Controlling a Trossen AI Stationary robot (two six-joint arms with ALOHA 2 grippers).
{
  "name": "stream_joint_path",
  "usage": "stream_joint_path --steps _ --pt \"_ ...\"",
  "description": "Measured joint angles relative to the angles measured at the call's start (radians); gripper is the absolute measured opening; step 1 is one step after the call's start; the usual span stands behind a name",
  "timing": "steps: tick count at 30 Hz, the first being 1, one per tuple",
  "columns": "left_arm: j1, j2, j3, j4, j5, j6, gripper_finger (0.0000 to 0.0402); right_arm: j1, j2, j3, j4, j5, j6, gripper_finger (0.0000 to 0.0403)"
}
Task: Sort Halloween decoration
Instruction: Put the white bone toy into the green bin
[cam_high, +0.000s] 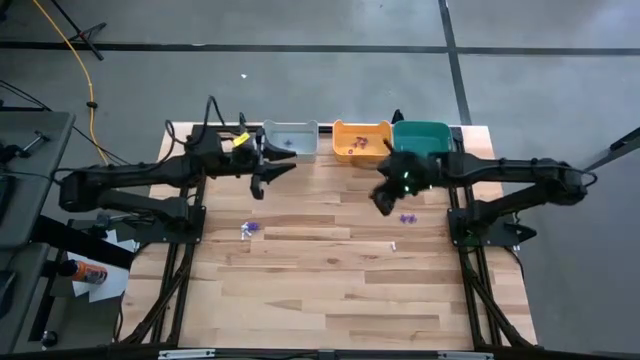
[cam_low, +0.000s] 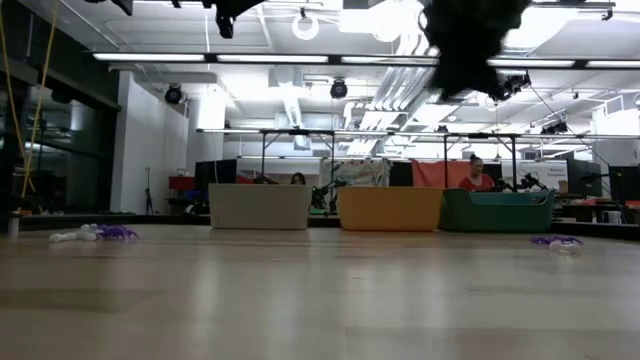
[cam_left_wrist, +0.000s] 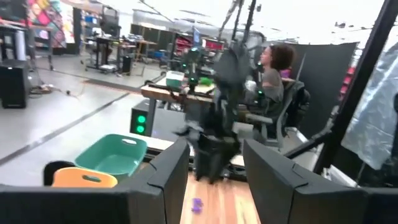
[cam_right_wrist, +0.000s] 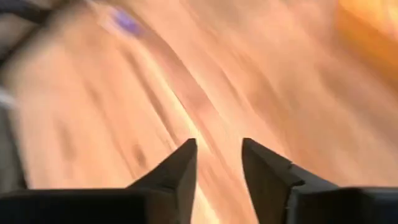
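Toward four o'clock of my right gripper (cam_high: 384, 203), spread and empty, purple trinkets (cam_high: 407, 217) are lying on the surface (cam_high: 330, 290); I'm judging them light, slippery, best pinched across the body.

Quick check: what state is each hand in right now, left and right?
Left hand: open, holding nothing, near the grey plastic bin.
Right hand: open, nothing between its fingers, above the wooden table.

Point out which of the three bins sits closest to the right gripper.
The orange bin, middle in the row beside the teal bin; the right gripper hangs just before it, while the grey bin sits by the left arm.
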Motion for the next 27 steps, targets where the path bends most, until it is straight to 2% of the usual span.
stream_joint_path --steps 2,5,8,13,16,19,27 --pt "0.011 -0.016 0.000 -0.004 -0.001 0.000 0.0140 0.037 0.014 -0.002 -0.144 0.003 0.148 0.0150" --pt "0.026 -0.027 0.000 -0.014 0.000 0.000 0.0140 0.090 0.023 -0.070 -0.214 -0.035 0.395 0.0175" --pt "0.029 -0.028 0.000 -0.015 0.000 0.000 0.0141 0.141 0.023 -0.164 -0.175 -0.113 0.605 0.0186" --pt "0.028 -0.027 0.000 -0.018 0.001 -0.001 0.0141 0.232 0.027 -0.283 -0.026 -0.195 0.814 0.0188" --pt "0.028 -0.027 0.000 -0.022 0.001 -0.002 0.0141 0.271 0.050 -0.301 0.051 -0.195 0.877 0.0188" --pt "0.028 -0.027 0.000 -0.021 0.001 -0.026 0.0141 0.297 0.104 -0.288 0.051 -0.196 0.892 0.0188" --pt "0.028 -0.027 0.000 -0.022 0.001 -0.053 0.0141 0.310 0.311 -0.208 0.008 -0.176 0.833 0.0188"
